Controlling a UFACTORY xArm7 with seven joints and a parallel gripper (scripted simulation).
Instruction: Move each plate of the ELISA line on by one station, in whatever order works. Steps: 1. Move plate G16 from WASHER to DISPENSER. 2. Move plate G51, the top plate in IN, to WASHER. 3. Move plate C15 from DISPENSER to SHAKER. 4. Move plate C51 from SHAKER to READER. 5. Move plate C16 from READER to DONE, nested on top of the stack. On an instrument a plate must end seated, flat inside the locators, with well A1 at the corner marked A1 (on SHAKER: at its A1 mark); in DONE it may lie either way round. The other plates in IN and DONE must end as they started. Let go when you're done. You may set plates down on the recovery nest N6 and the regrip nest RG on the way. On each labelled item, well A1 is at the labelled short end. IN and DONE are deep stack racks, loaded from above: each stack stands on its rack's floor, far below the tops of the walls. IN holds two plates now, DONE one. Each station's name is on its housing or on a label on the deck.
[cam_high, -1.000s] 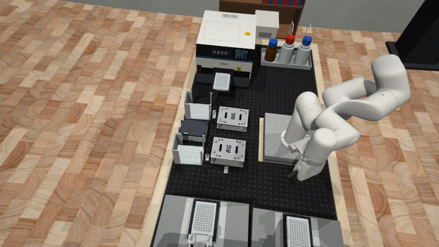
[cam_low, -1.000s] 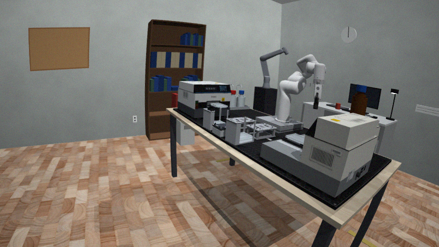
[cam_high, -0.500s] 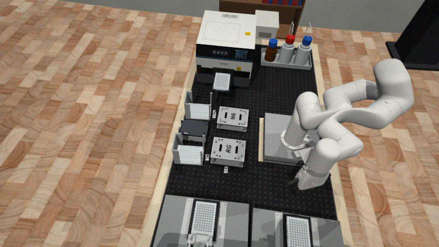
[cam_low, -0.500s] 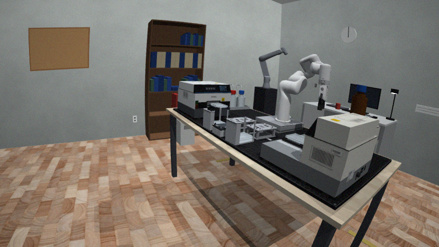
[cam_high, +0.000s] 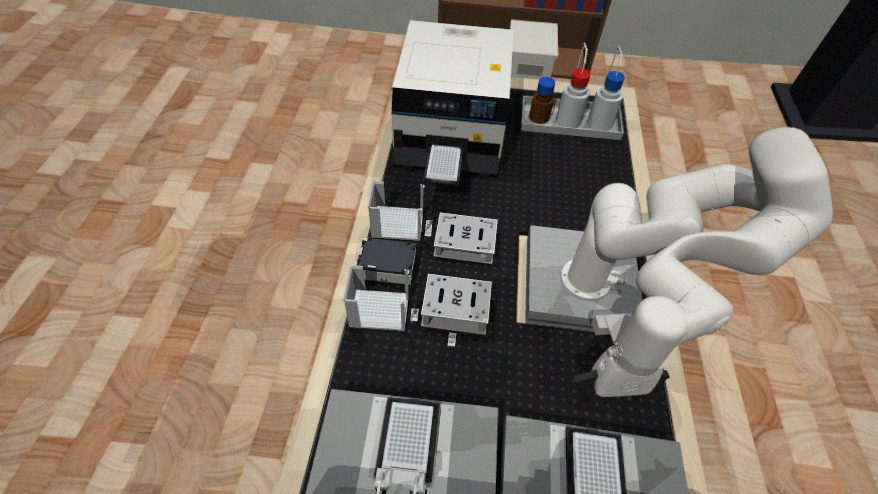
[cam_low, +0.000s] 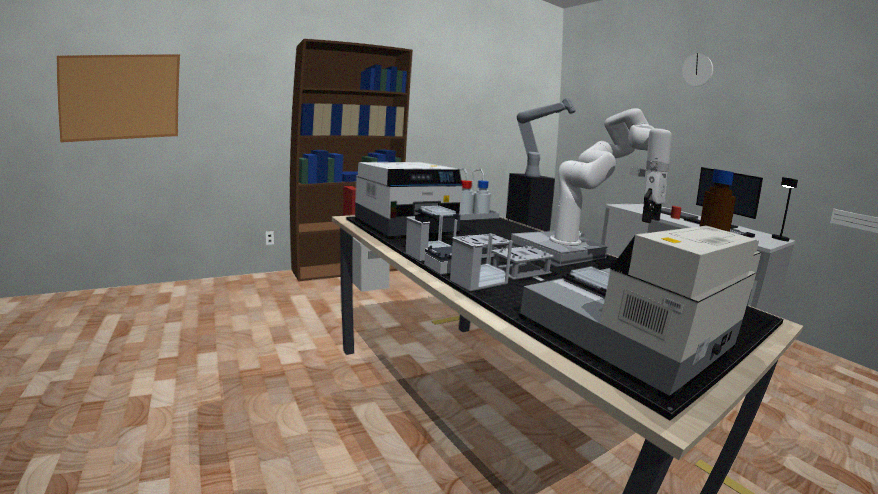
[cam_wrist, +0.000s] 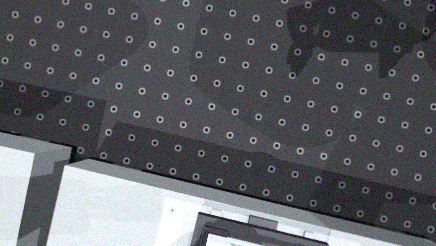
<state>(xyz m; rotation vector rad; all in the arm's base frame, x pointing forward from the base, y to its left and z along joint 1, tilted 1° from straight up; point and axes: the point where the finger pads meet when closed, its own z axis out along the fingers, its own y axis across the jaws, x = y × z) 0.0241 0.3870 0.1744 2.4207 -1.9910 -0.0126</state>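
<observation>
My gripper (cam_high: 588, 376) hangs open and empty, high above the black perforated deck near its right front; it also shows in the exterior view (cam_low: 649, 211). Just in front of it, a white well plate (cam_high: 596, 463) lies in the right front instrument, and another plate (cam_high: 407, 437) lies in the left front instrument. A plate (cam_high: 443, 162) sits on the tray of the white back instrument. Two racks (cam_high: 396, 221) (cam_high: 377, 307) on the left each show a plate, with the black shaker (cam_high: 386, 256) between them. The wrist view shows deck holes and the edge of an instrument housing (cam_wrist: 125, 210); my fingers are out of it.
Nests N6 (cam_high: 465, 233) and RG (cam_high: 457, 299) stand empty mid-deck. The arm's base plate (cam_high: 571, 282) lies behind the gripper. Three bottles (cam_high: 574, 98) stand in a tray at the back right. The deck's right edge is close beside the gripper.
</observation>
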